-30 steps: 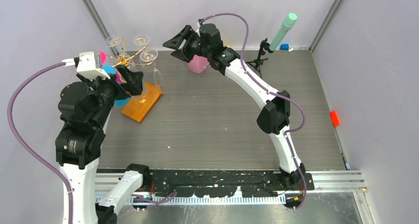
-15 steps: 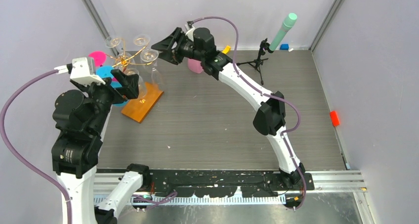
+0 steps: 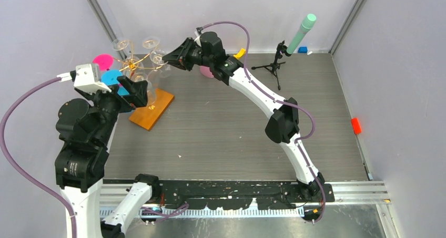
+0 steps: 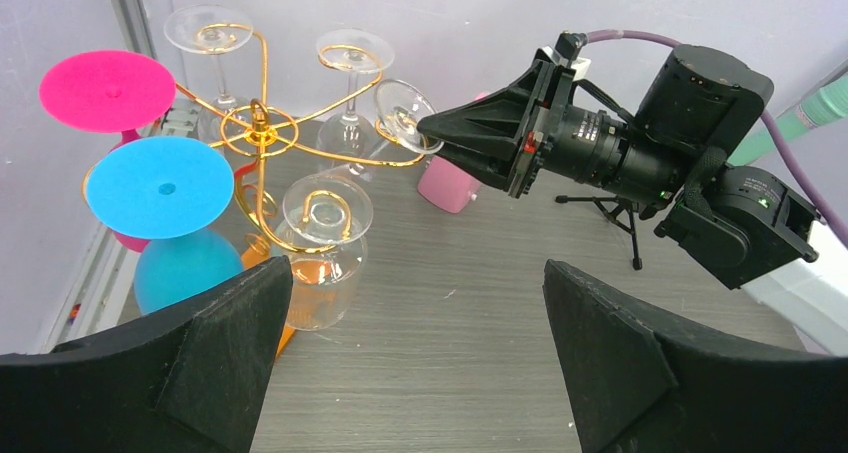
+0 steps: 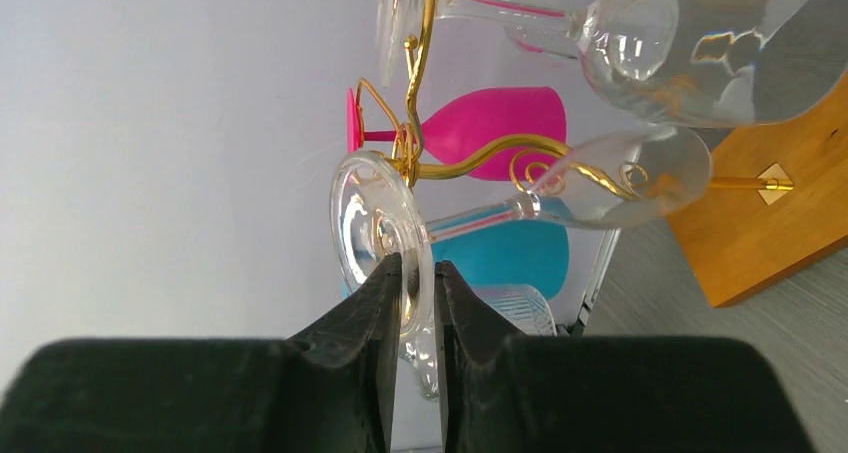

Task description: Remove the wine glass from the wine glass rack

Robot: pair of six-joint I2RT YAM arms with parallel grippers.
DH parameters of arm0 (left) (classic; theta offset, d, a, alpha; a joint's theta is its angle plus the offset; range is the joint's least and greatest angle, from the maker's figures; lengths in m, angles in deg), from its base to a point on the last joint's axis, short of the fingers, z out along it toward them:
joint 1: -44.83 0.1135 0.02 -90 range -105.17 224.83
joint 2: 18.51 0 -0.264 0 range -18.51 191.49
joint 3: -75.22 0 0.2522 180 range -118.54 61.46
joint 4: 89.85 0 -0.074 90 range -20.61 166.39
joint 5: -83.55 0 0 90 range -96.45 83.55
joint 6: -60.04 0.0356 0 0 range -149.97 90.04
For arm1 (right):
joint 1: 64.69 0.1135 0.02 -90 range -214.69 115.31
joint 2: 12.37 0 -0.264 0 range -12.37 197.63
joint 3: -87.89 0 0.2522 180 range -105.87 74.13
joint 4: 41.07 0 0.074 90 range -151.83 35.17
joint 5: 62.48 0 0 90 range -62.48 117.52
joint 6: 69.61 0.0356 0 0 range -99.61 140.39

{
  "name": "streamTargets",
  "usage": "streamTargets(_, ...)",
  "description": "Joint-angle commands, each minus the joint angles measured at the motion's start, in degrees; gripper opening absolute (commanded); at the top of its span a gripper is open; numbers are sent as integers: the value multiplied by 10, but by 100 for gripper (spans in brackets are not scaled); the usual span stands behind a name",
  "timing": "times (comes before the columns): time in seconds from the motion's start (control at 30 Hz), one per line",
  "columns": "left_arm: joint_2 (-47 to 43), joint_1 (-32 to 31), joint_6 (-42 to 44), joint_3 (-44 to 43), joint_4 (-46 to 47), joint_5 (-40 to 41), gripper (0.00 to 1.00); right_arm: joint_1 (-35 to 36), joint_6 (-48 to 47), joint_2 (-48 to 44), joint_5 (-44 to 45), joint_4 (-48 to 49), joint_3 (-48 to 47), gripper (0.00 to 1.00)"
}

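The wine glass [image 5: 600, 178] hangs upside down on the wine glass rack [image 3: 155, 109], at the far left of the surface; its foot sits on top of the gold wire arm that reaches out toward the right arm's side, and its bowl hangs below.

The right end effector [image 5: 418, 273] is at that foot; its jaws stand narrow, with the rim of the clear disc between the two black fingertips [image 5: 385, 293], which are still closing, so I judge the glass about to be gripped by the edge of its foot, not by stem or bowl.

The glass's long axis runs from the foot away from this end effector, down along the stem to the bowl; in the left wrist view it looks tilted, not plumb.

The stem sits in the curl at the arm's outer end, and the open way out seems to lie outward from the rack's hub, toward the right arm; the coming move likely turns on drawing the foot back along that line without catching the wire or knocking the clear glasses beside it.

The left end effector [image 4: 415, 303] hovers on the near side of the rack, jaws wide, holding nothing; it is apart from the glass, so the right arm is the one in place.
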State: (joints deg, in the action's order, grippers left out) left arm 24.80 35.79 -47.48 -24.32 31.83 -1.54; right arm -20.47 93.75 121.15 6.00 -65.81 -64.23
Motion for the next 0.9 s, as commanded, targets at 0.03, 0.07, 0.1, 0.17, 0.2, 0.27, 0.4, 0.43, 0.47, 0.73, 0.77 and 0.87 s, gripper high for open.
streamTargets(0.03,-4,1,-2,4,12,9,100,0,-16,-10,33,-22,-22,20)
streamTargets(0.07,-4,1,-2,5,12,10,100,0,-20,-12,41,-31,-22,20)
streamTargets(0.1,-3,1,-2,6,13,10,100,0,-26,-15,44,-34,-22,20)
streamTargets(0.17,-2,1,-1,7,14,11,100,-1,-30,-17,50,-41,-24,18)
streamTargets(0.2,-2,2,-1,8,15,12,100,0,-31,-17,52,-43,-26,16)
streamTargets(0.27,-2,1,-1,10,16,13,100,-1,-32,-19,55,-44,-26,11)
streamTargets(0.4,-3,1,1,13,19,16,100,0,-41,-30,73,-47,-27,1)
streamTargets(0.43,-4,2,1,15,21,19,100,0,-43,-33,80,-48,-28,1)
streamTargets(0.47,-5,2,2,15,24,21,100,1,-49,-40,84,-49,-28,1)
streamTargets(0.73,-9,1,7,20,36,30,100,8,-57,-77,94,-51,-5,0)
streamTargets(0.77,-9,2,8,21,37,30,100,10,-56,-81,94,-53,-2,0)
streamTargets(0.87,-7,1,8,21,36,33,100,13,-54,-88,88,-55,-1,0)
